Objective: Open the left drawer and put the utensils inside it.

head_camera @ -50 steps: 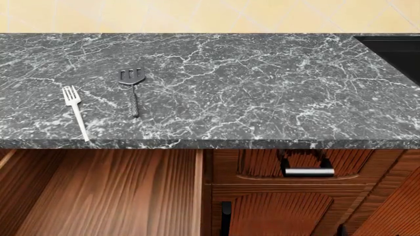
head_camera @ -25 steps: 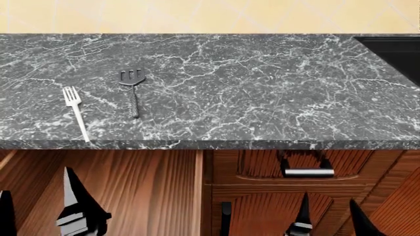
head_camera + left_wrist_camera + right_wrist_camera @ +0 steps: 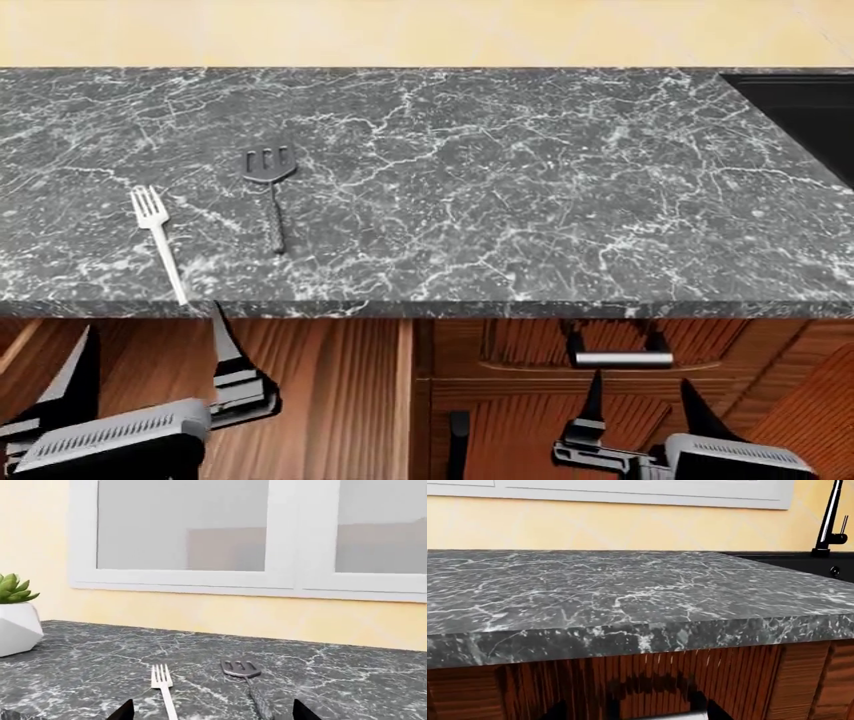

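The utensils lie on the dark marble counter. The white fork (image 3: 158, 240) (image 3: 163, 690) lies near the front edge at the left. The dark grey slotted spatula (image 3: 272, 195) (image 3: 244, 675) lies a little to its right and farther back. The left drawer (image 3: 320, 400) stands pulled out below the counter, its striped wood floor showing. My left gripper (image 3: 154, 330) (image 3: 212, 715) is open above the drawer, just in front of the counter edge and facing the fork and spatula. My right gripper (image 3: 641, 385) is open below the silver handle (image 3: 623, 358) of the neighbouring shut drawer.
A black sink (image 3: 801, 100) with a black faucet (image 3: 830, 517) is set in the counter at the right. A succulent in a white pot (image 3: 15, 622) stands at the far left near the window wall. Arched cabinet doors (image 3: 534, 440) sit under the right drawer.
Both grippers have risen into the head view from below, the left one reaching the counter edge. The counter sits slightly lower in the view. Fork and spatula have not moved on it.
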Controlling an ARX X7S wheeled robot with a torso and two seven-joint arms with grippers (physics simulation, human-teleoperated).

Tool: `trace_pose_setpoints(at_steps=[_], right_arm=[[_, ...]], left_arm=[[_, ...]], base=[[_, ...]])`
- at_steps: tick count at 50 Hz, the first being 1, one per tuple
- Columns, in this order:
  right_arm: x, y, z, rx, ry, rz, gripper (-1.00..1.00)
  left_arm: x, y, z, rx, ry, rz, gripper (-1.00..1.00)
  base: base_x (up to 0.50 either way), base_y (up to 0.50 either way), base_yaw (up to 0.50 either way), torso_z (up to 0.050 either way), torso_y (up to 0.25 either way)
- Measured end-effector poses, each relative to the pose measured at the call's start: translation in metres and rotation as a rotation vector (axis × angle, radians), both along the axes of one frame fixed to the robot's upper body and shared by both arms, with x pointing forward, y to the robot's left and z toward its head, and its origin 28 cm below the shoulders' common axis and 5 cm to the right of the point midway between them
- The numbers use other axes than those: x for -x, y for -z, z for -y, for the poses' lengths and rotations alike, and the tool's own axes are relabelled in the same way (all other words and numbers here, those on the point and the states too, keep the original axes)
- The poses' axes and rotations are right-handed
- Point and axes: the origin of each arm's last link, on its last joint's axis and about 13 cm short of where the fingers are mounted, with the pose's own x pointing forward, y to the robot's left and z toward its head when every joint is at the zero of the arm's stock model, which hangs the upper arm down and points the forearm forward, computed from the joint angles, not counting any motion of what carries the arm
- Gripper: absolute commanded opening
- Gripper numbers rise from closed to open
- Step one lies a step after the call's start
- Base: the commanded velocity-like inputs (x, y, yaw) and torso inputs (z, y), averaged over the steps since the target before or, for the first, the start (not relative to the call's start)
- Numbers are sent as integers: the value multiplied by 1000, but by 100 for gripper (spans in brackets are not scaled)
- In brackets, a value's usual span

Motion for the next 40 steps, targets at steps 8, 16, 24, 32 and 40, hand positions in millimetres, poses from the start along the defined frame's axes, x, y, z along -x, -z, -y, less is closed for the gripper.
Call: trace_pose_setpoints(at_steps=[8, 16, 24, 32, 40], right_arm=[[-3, -2, 0, 13, 7, -5, 100], [-3, -3, 0, 24, 7, -7, 100], [-3, -4, 0, 29, 5, -9, 100], [-3, -4, 1, 30, 4, -10, 100], [-4, -4, 1, 29, 4, -12, 100]], left_arm=[[6, -41, -2, 5, 28, -44, 100], [21, -86, 9, 5, 217, -126, 100], [21, -127, 0, -125, 166, -142, 100], [23, -167, -7, -177, 42, -160, 100], [26, -189, -9, -217, 2, -194, 100]], base=[[0, 0, 0, 48, -108], [0, 0, 0, 31, -62], [0, 0, 0, 0, 0], [0, 0, 0, 0, 0], [0, 0, 0, 0, 0]])
